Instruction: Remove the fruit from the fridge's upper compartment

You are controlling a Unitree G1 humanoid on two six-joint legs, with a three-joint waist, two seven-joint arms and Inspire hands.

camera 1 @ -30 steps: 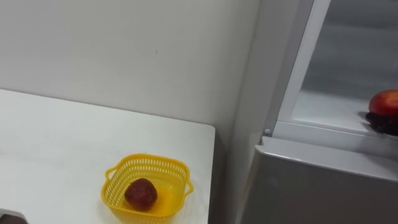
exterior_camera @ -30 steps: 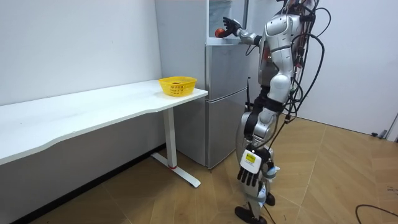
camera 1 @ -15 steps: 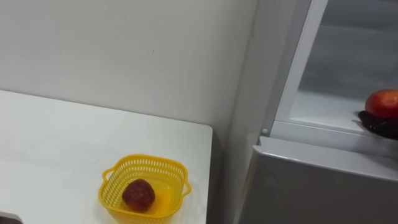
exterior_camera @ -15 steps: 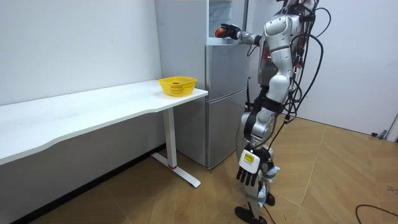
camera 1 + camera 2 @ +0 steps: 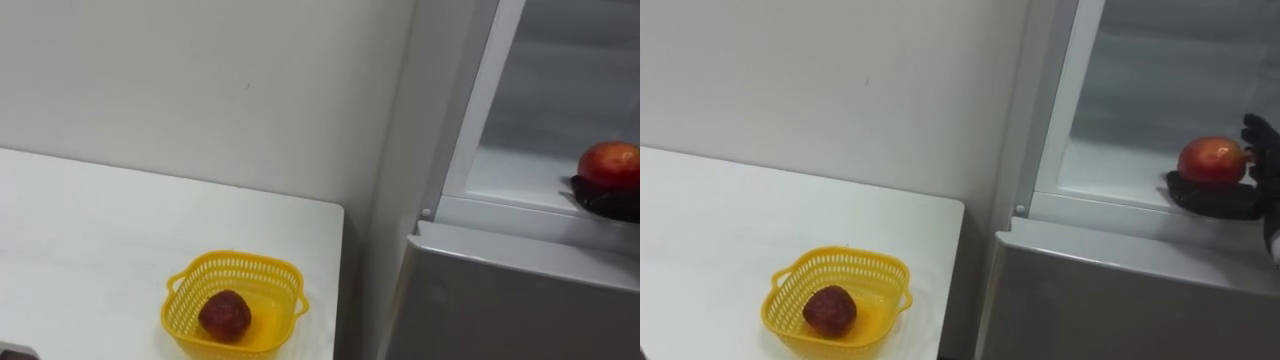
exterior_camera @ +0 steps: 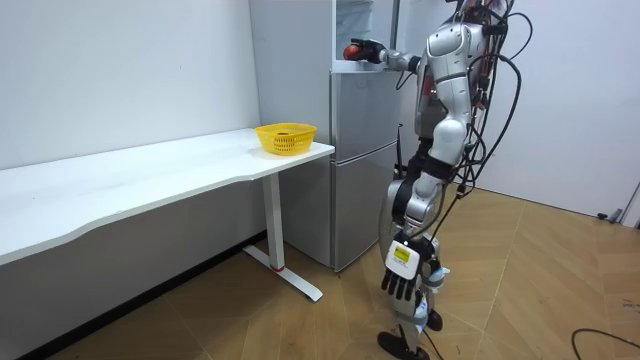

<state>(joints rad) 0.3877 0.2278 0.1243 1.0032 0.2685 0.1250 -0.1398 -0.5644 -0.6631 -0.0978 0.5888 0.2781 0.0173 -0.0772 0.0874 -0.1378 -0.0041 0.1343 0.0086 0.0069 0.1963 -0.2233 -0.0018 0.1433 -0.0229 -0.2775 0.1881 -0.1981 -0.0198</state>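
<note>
A red apple [image 5: 1211,160] is at the front edge of the upper fridge shelf [image 5: 1110,170], with the compartment open. My right hand [image 5: 1215,198] comes in from the right, its thumb under the apple and its fingers [image 5: 1260,135] curled round the far side. The room view shows the same hand [image 6: 366,49] at the fridge top, holding the apple [image 6: 352,50]. My left hand [image 6: 399,285] hangs low at my side, fingers relaxed. I stand upright facing the fridge.
A yellow basket [image 5: 240,262] with a dark red fruit [image 5: 224,314] in it sits near the right end of the white table [image 5: 100,230], just left of the fridge. The shut lower fridge door [image 5: 1120,290] is below the shelf. A white wall stands behind.
In the room view my right hand's spread fingers have closed about the apple. The apple sits a little further left at the shelf edge. The eye view has shifted slightly.
</note>
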